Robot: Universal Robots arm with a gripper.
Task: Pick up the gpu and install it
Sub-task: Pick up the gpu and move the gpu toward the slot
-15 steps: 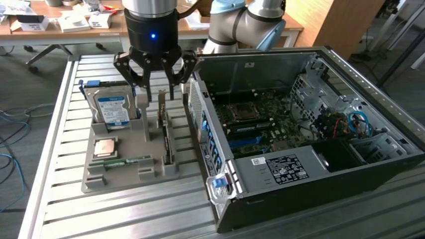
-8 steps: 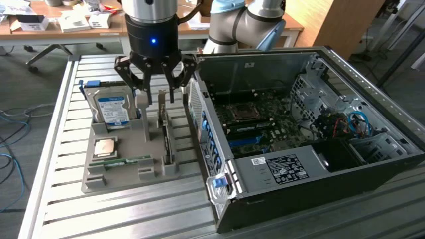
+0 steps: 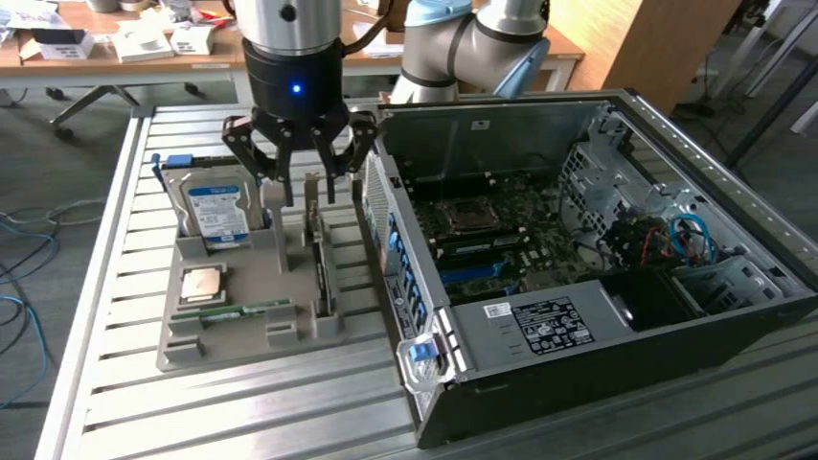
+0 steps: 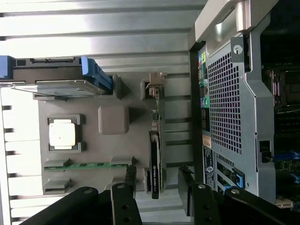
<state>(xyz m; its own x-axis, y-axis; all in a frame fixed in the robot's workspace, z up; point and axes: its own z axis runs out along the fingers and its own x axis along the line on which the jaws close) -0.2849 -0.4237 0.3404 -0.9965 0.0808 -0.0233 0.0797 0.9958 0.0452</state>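
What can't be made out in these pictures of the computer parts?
- gpu, both views: stands edge-on in the tray, so its faces are hidden.
- Hard drive, exterior view: lower end sunk behind its tray holder.
- Case label, exterior view: print too small to read.

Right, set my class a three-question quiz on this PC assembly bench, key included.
1. True or false: the claw is shut on the gpu.
2. The computer case is: A) open, motherboard showing; B) closed; C) upside down.
3. What lies flat in the tray between the hard drive and the memory stick?

Key: 1 false, the claw hangs open above the tray, holding nothing. 2 A. 3 the CPU.
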